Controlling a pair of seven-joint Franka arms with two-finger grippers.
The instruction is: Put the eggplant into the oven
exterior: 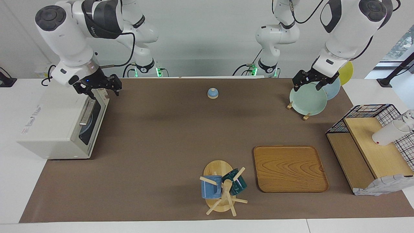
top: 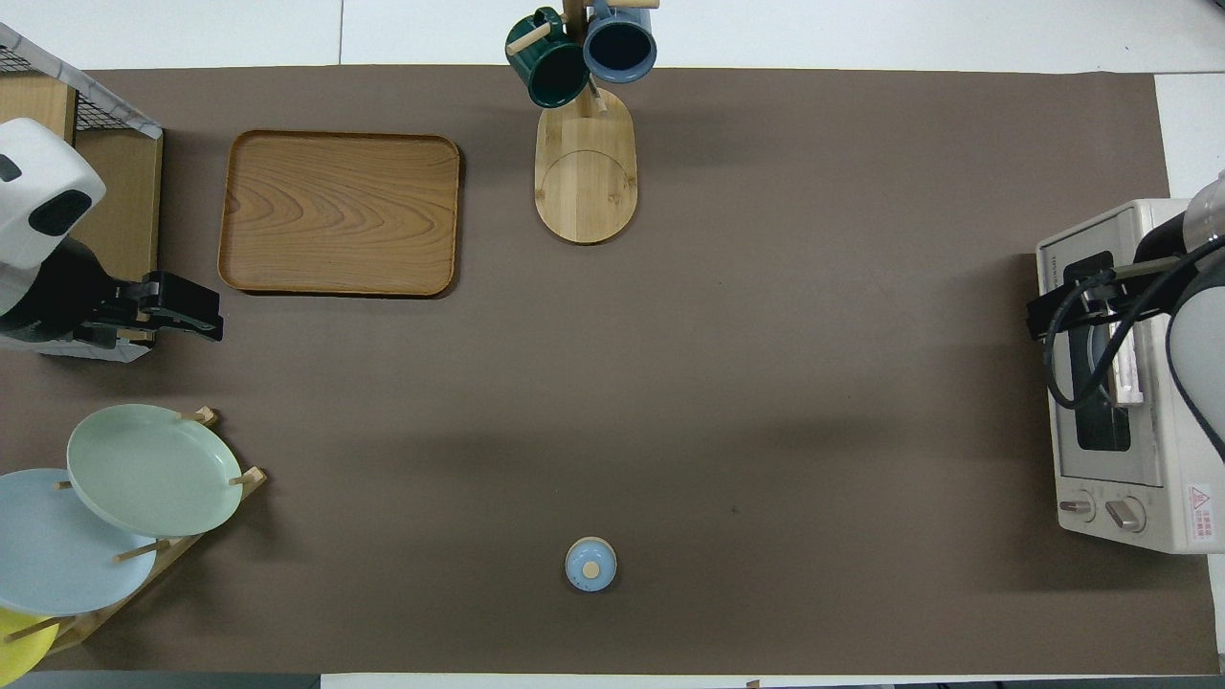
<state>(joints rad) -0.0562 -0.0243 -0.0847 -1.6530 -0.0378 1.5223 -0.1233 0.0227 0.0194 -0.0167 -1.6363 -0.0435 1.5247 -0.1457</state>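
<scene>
Even, bright overhead lighting; soft diffuse shadows on the brown table mat (exterior: 168, 136); sharp focus throughout.

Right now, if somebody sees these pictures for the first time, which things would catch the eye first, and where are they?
Probably the cream-white toaster oven at the right arm's end of the table, door shut, with the open right gripper hanging over its upper front edge. Next, the plate rack at the left arm's end, where the open left gripper waits above the pale green plate. No eggplant shows anywhere.
</scene>
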